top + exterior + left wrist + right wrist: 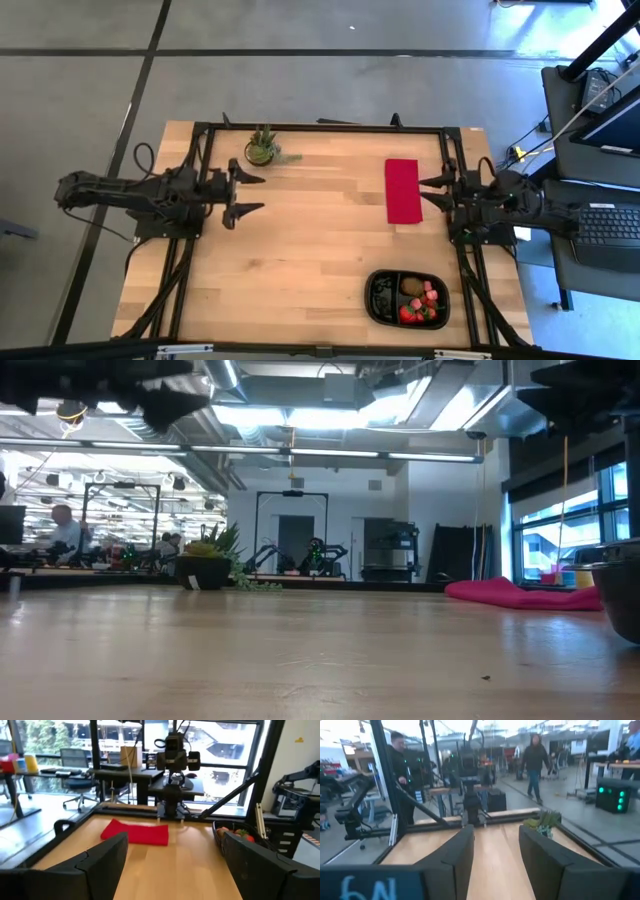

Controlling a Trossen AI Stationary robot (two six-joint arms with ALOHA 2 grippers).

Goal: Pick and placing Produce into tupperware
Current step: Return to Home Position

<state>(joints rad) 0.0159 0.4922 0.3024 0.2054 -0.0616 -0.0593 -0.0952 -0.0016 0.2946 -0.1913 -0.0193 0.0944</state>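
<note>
Now both arms sit at opposite ends of the tabletop (310,260), facing each other across it. The left end effector (260,194) hovers at the left end, near the potted plant (262,148), its two fingers (102,862) spread wide with nothing between them. The right end effector (421,193) hangs at the right end, just beside the red cloth (403,190), and its fingers (456,851) are likewise parted and hold nothing. The tupperware (369,300) lies flat on the right arm's side, near the long edge opposite the one where the plant stands, well apart from both end effectors. The produce (426,304) is heaped in the tray's compartment nearer the right end: mostly red pieces, some with green on them, and a brown kiwi-like piece (411,286) on the side of the pile toward the cloth. The other compartment reads only as dark, and what it contains cannot be told. In the left wrist view the cloth lies flat ahead, and red and green fruit shows above the tray's rim. The low view shows the plant far across the wood, the cloth as a low mound, and the tray's dark wall at the picture's edge. Several people (535,762) stand or walk in the room beyond.
</note>
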